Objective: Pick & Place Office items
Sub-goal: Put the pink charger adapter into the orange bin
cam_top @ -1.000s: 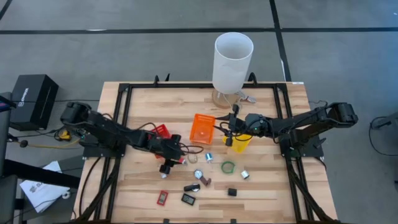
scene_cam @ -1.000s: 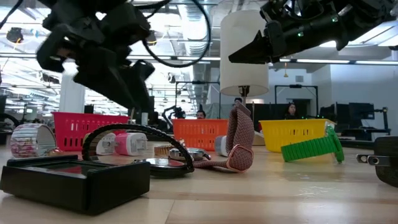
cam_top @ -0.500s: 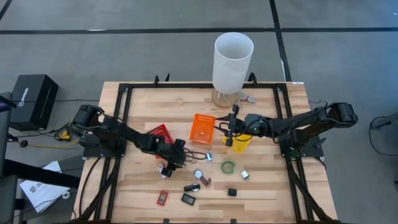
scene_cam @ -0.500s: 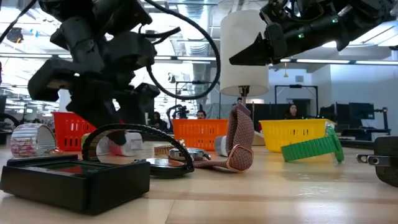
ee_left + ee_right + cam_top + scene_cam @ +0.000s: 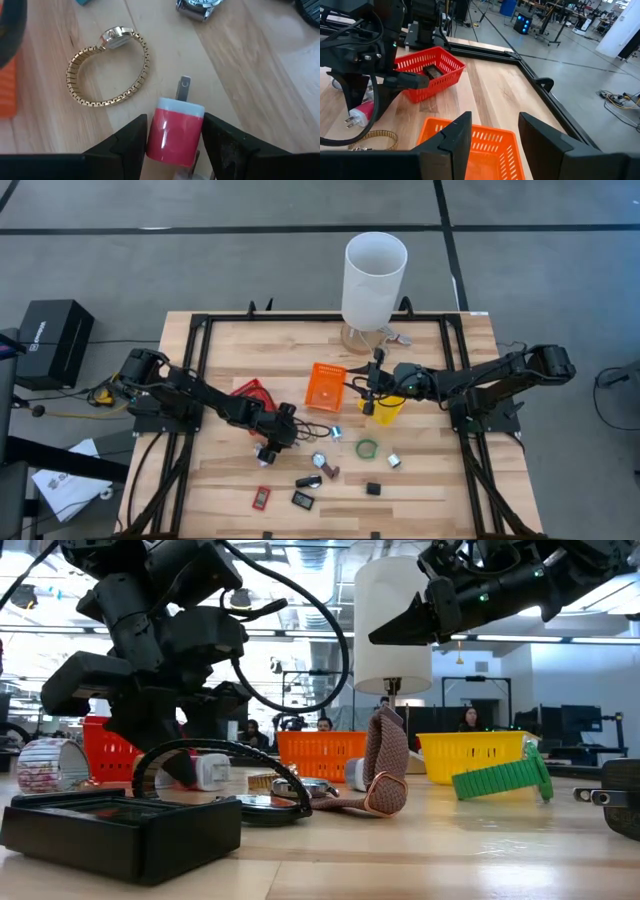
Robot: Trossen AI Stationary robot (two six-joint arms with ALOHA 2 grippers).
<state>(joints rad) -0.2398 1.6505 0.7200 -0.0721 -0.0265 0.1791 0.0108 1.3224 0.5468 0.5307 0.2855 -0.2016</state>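
Note:
A red charger plug (image 5: 175,132) with a white cap and metal prongs lies on its side on the wood table (image 5: 230,480). My left gripper (image 5: 175,147) is low over it, slanting down, open, with one finger at each long side of the plug. In the low view the plug's white end (image 5: 208,773) shows behind that gripper. My right gripper (image 5: 368,396) hangs open and empty above the orange bin (image 5: 470,142). Other office items lie toward the near edge: a green ring (image 5: 367,448), black pieces (image 5: 303,500) and a red piece (image 5: 262,498). My left gripper has its fingers (image 5: 132,142) right beside the plug's two long sides (image 5: 155,135), coming from above at a slant and lying along the plug. The plug rests flat on the table. Whether the fingers touch it I cannot tell.
A gold stretch-band watch (image 5: 107,70) lies just beyond the plug, a silver watch (image 5: 197,7) farther off. The red bin (image 5: 255,392), the orange bin (image 5: 325,385) and the yellow bin (image 5: 392,408) stand mid-table. The tall white cylinder (image 5: 375,275) stands at the far edge.
My left gripper has come down toward the table and tipped more steeply, settling around the red plug. The plug has stayed where it lay. My right arm has kept still.

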